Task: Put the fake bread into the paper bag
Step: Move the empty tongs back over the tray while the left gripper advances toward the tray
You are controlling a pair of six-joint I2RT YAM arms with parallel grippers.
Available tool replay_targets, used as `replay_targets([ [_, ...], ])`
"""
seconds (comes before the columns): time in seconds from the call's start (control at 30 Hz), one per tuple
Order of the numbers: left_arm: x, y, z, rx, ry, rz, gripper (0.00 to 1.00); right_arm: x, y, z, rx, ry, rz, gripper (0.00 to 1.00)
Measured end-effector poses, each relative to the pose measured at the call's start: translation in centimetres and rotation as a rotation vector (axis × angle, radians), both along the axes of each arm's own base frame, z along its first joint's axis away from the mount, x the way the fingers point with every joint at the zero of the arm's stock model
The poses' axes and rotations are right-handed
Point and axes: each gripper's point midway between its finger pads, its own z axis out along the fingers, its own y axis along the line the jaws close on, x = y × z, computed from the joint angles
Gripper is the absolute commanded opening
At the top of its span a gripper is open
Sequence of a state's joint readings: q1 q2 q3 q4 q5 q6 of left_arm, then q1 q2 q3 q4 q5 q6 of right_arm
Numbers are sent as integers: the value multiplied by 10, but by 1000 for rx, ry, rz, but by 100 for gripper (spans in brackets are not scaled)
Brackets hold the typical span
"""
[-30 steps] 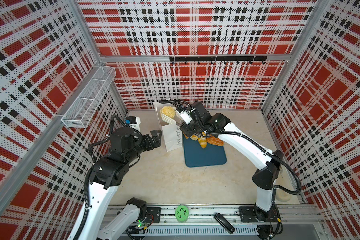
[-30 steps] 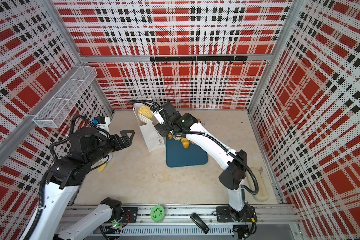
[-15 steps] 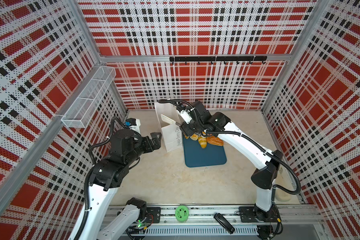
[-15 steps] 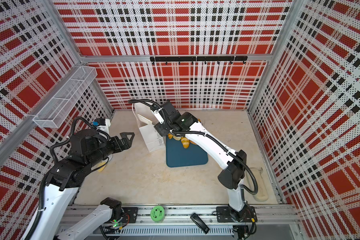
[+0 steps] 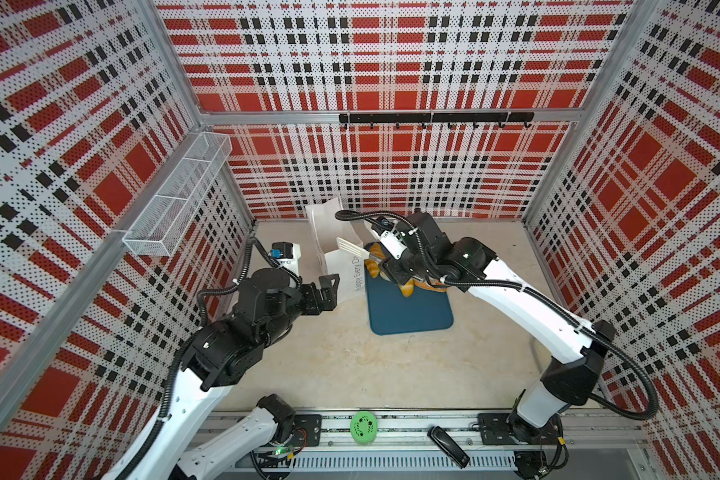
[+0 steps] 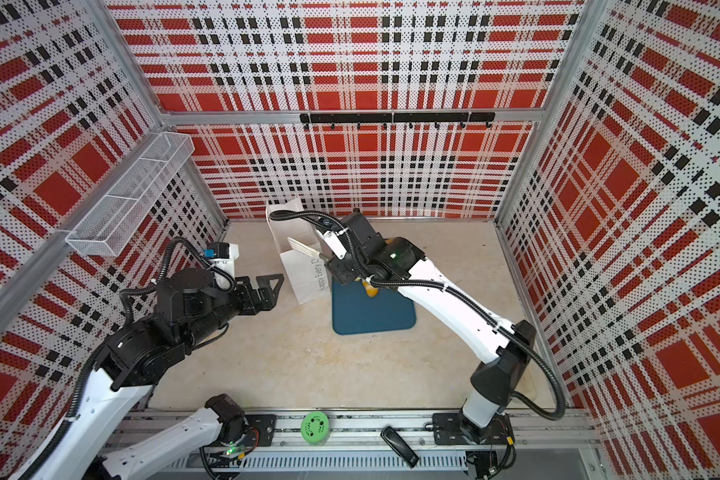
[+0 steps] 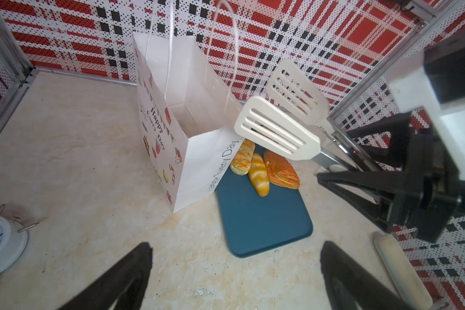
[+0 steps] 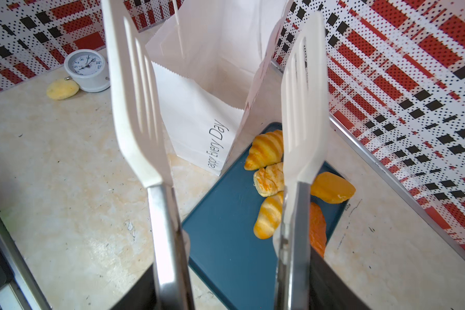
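The white paper bag (image 5: 341, 270) (image 7: 199, 150) stands open at the back, touching the dark-teal tray (image 7: 263, 222). Several pieces of fake bread lie on the tray beside it: a croissant (image 8: 265, 149), a flaky piece (image 8: 269, 178), a striped loaf (image 7: 258, 174) and a reddish one (image 7: 281, 170). A pale bun (image 8: 62, 90) lies by a clock. My right gripper (image 5: 385, 266) (image 8: 234, 268) is part open, holding white slotted tongs (image 7: 277, 134). Their blades are spread and empty over the bag's rim. My left gripper (image 5: 329, 286) (image 7: 234, 249) hangs open left of the bag, holding nothing.
A small white clock (image 8: 87, 69) stands near the left wall. A wire-mesh basket (image 5: 175, 199) hangs on the left wall and a hook rail (image 5: 433, 118) on the back wall. A pale oblong object (image 7: 400, 268) lies at the right wall.
A second ago the tongs held a pale yellow bun over the bag's mouth. The bun has dropped out of sight and the tongs now stand spread and empty. The left arm moved a little to the right and toward the front.
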State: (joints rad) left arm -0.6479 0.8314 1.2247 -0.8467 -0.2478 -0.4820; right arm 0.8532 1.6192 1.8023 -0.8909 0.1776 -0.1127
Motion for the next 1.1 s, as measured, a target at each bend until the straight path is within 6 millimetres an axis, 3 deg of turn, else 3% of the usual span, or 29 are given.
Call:
replay_targets([
  [0.2, -3, -15, -4, 42, -9, -18, 99, -6, -49, -13, -37, 7, -73, 68],
  [0.5, -3, -40, -13, 75, -10, -48, 99, -10, -111, -51, -120, 54, -181, 69],
  [0.83, 0, -72, -30, 78, 15, -90, 99, -8, -163, -100, -199, 152, -273, 69],
  [1.1, 4, -91, -54, 81, 56, -106, 99, -5, -196, -125, -216, 227, -346, 68],
])
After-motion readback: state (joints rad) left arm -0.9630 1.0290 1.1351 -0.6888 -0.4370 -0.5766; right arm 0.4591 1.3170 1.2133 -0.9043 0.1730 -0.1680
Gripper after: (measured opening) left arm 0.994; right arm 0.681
